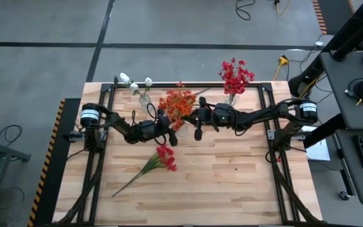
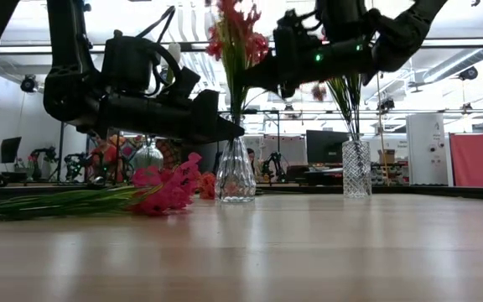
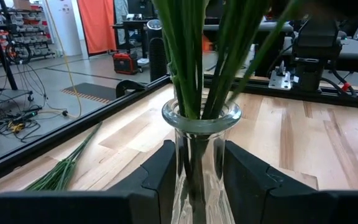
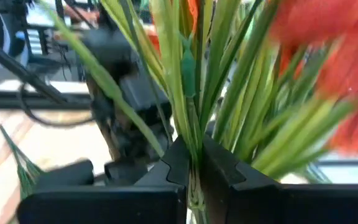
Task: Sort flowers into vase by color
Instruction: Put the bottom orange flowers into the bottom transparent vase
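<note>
The left gripper [image 3: 194,177] clamped the clear glass vase [image 3: 201,155] holding orange flowers [image 1: 176,104], at table centre toward twelve o'clock. The right gripper [image 4: 194,165] pinched their green stems [image 4: 191,93] shut. A sideways pull could likely tip the vase. The high and low views showed the loose red spray [image 1: 162,157] lying at six o'clock.

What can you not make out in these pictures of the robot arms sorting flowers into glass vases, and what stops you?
- High view: the clear glass middle vase is hidden under the orange flower spray.
- Left wrist view: that vase's base is cut off by the edge; blooms lie beyond the top edge.
- Right wrist view: the right gripper pinches green stems; blur hides the vase.
- Low view: the white-flower vase is mostly hidden behind the left arm.
</note>
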Robot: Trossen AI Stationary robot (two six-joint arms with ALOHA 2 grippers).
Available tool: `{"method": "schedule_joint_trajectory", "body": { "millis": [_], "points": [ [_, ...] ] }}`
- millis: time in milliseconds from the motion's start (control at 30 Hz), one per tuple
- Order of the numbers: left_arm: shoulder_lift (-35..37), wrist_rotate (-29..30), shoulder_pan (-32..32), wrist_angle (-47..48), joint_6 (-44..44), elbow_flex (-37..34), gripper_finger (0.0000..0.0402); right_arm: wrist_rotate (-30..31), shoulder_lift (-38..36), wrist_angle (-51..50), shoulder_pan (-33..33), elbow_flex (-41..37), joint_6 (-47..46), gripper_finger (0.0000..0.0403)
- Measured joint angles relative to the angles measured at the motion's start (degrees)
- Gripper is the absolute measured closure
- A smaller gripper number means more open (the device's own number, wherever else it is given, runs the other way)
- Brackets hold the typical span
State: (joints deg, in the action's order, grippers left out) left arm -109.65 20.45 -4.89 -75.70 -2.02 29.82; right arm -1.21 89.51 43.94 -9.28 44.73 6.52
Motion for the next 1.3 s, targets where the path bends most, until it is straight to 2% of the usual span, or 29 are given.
{"method": "schedule_joint_trajectory", "body": {
  "millis": [167,667,1000,1300],
  "points": [
    [0.0,0.0,0.1,0.0,0.0,0.0,0.0306,2.8,2.5,0.3,0.0,0.0,-0.5,0.0385],
    [0.0,0.0,0.0,0.0,0.0,0.0,0.0306,2.9,2.0,-0.3,0.0,0.0,0.0,0.0380],
    [0.0,0.0,0.0,-0.2,0.0,0.0,0.0304,2.8,1.8,-0.5,0.5,0.0,-1.3,0.0305],
    [0.1,0.0,0.0,0.9,-0.2,-0.2,0.0260,2.8,0.6,-3.2,0.5,0.0,-1.7,0.0239]
  ]
}}
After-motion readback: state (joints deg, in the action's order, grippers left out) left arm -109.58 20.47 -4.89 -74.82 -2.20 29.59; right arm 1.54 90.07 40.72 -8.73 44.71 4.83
